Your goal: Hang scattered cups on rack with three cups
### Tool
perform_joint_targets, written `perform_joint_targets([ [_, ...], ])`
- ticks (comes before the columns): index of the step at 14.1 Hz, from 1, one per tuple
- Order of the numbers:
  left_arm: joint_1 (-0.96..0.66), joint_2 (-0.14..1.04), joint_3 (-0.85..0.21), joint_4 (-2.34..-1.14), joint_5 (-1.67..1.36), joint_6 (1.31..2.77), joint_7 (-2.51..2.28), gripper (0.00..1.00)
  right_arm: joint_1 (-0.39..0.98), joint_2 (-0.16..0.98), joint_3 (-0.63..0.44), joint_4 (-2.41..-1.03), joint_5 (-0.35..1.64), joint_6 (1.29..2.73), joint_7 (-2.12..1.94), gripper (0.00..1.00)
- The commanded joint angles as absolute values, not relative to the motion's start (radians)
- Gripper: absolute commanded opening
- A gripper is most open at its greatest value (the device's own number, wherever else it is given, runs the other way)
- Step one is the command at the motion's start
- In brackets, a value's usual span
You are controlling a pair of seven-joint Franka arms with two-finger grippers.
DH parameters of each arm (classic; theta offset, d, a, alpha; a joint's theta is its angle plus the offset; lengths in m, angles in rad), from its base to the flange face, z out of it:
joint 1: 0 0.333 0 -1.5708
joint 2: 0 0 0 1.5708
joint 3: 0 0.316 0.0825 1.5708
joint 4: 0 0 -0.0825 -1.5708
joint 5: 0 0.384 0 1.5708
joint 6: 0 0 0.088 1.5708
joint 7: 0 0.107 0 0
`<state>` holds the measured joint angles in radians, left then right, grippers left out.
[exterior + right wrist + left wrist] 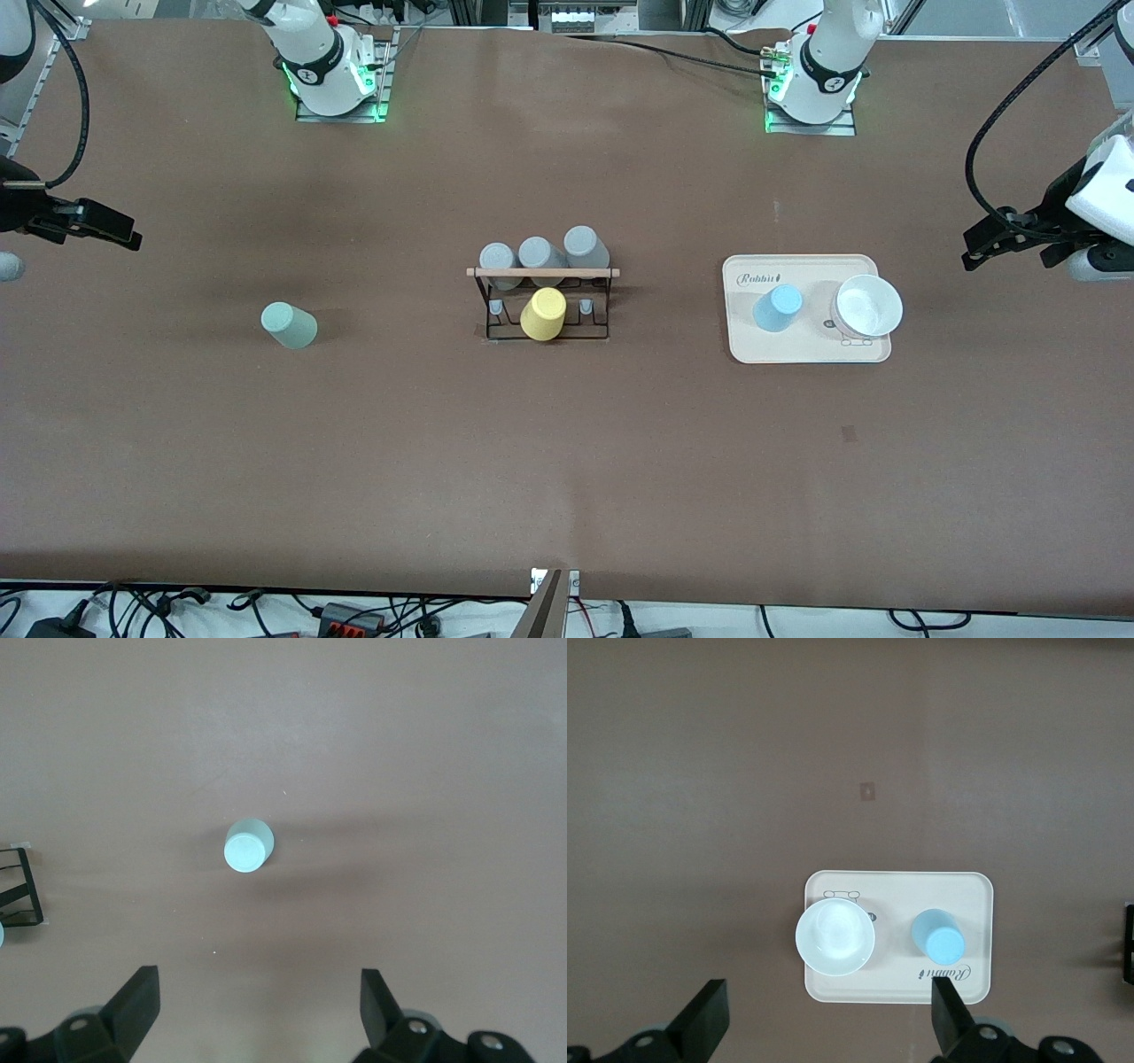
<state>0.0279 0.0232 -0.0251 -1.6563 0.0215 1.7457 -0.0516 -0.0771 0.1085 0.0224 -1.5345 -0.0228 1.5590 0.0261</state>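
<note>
Both end effectors, left point(824, 1028) and right point(257, 1019), gape wide; I'd pinch the light, slick mint cup point(289, 325), nine o'clock of the rack point(545, 306), by its tapered sides

A cream tray point(806, 351) sits on the brown desk point(567, 461) holding a white bowl point(868, 307); three grey cups point(542, 254) and a yellow cup point(543, 315) stand mid-desk.

Both arms wait raised — left gripper point(824, 1019) and right gripper point(257, 1010) open.
</note>
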Motion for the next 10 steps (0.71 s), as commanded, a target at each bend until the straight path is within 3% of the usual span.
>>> perform_joint_targets([
  [1,0.034,0.04,-0.023,-1.664,0.008,1.759,-0.035,1.0,-0.081,0.1,0.028,-1.535,-0.032,1.554,0.02,1.0],
  [10,0.017,0.235,-0.05,-1.693,-0.046,1.88,-0.043,1.0,-0.08,0.104,0.034,-1.536,-0.025,1.531,0.02,1.0],
])
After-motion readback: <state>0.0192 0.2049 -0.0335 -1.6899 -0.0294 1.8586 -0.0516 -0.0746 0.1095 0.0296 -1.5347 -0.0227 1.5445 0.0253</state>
